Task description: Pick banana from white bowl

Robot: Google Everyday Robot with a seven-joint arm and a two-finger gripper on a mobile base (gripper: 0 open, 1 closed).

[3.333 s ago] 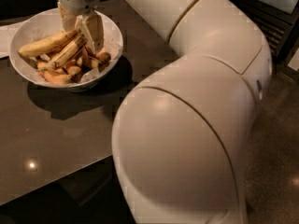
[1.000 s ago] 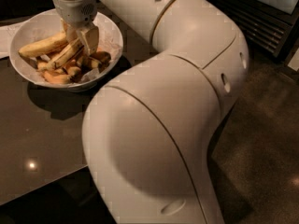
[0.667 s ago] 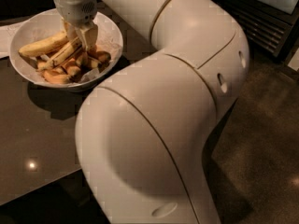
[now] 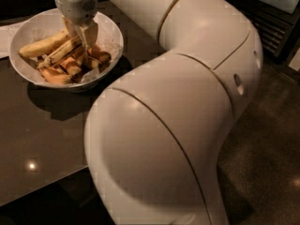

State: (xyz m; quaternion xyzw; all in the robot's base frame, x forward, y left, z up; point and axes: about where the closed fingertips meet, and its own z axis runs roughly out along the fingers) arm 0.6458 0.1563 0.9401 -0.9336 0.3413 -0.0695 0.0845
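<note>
The white bowl point(image 4: 110, 32) stands at the top left on the dark table. In it lie two long pale-yellow bananas: one point(image 4: 43, 46) along the left side, and a brown-streaked one point(image 4: 63, 53) beside it. Its upper end reaches under my gripper. Short orange-yellow bananas point(image 4: 58, 76) fill the bottom of the bowl. My gripper point(image 4: 79, 37) reaches down into the middle of the bowl, at the upper end of the streaked banana. Both long bananas rest in the bowl.
My big white arm point(image 4: 178, 125) fills the middle and right of the view and hides much of the dark table point(image 4: 42, 144). A white sheet point(image 4: 7, 36) lies at the far left behind the bowl. The floor point(image 4: 267, 163) shows at the right.
The gripper has sunk deeper into the bowl onto the streaked banana. The arm's elbow has swung lower and to the left. The streaked banana has shifted a little to the left.
</note>
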